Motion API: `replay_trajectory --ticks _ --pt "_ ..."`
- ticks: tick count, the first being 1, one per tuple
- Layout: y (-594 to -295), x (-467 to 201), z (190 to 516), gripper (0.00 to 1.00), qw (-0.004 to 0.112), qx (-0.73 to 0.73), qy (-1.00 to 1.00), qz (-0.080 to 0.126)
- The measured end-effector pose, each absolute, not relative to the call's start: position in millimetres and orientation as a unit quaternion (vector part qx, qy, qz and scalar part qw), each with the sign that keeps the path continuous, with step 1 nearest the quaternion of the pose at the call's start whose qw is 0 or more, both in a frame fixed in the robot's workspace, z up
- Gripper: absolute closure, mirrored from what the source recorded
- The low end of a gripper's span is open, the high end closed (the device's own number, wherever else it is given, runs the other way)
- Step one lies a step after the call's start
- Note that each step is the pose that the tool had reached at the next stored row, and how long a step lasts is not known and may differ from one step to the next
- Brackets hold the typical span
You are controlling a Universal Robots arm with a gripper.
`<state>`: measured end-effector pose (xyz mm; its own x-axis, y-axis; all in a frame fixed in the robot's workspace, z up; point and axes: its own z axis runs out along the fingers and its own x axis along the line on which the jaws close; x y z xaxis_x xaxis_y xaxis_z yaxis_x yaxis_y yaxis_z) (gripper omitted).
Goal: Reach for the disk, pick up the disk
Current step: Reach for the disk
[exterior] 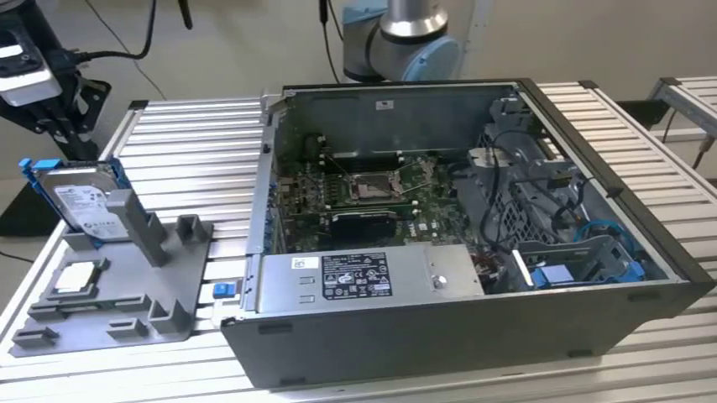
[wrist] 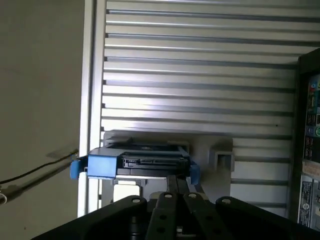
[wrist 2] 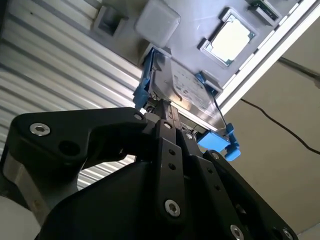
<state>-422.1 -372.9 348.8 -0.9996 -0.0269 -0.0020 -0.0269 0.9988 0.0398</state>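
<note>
In the second wrist view the gripper (wrist 2: 164, 109) is seen with its two black fingers drawn together, tip against tip, and nothing is held between them. Just past the tips the disk (wrist 2: 186, 92) is found — its near end is overlapped by them in that view, though whether it is touched cannot be told there. In the first wrist view the disk (wrist: 135, 162) is shown edge-on, with blue rails (wrist: 95, 166) at either end, and the closed fingers are placed just beside its long edge, toward one end. In the exterior view the gripper (exterior: 65, 126) is hung just above the disk (exterior: 87, 206) with a small gap between them, so the disk is not grasped. The disk is stood upright, slightly tilted, in a slot of a grey stand (exterior: 168, 285) at the exterior view's left, with its label turned to the camera. A chip (exterior: 74, 277) is laid flat on the stand, nearer the camera than the disk. The stand is set on a slatted table (exterior: 191, 126), and beside it — to the exterior view's right — an open case (exterior: 448, 344) is laid, with the arm's base (exterior: 404, 34) mounted behind it.
</note>
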Motion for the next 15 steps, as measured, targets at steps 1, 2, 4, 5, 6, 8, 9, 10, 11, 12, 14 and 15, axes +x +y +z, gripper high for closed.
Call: replay_trajectory --ticks 1,2,4,5,6,8,9,10,11,12,14,15 --pt "-372 -425 349 1.0 0.001 -0.014 1.0 0.02" --pt "-371 -428 349 1.0 0.001 -0.014 1.0 0.02" --pt "-370 -435 348 1.0 0.001 -0.015 1.0 0.02" --pt "-370 -438 348 1.0 0.001 -0.015 1.0 0.02" --pt "-370 -442 348 1.0 0.001 -0.015 1.0 0.02" --pt "-370 -449 348 1.0 0.001 -0.015 1.0 0.02" --pt "-370 -453 348 1.0 0.001 -0.016 1.0 0.02" --pt "-370 -457 348 1.0 0.001 -0.016 1.0 0.02" --pt "-370 -460 348 1.0 0.001 -0.016 1.0 0.02" --pt "-370 -463 348 1.0 0.001 -0.017 1.0 0.02" --pt "-370 -469 348 1.0 0.001 -0.018 1.0 0.02" --pt "-370 -472 348 1.0 0.001 -0.019 1.0 0.02"
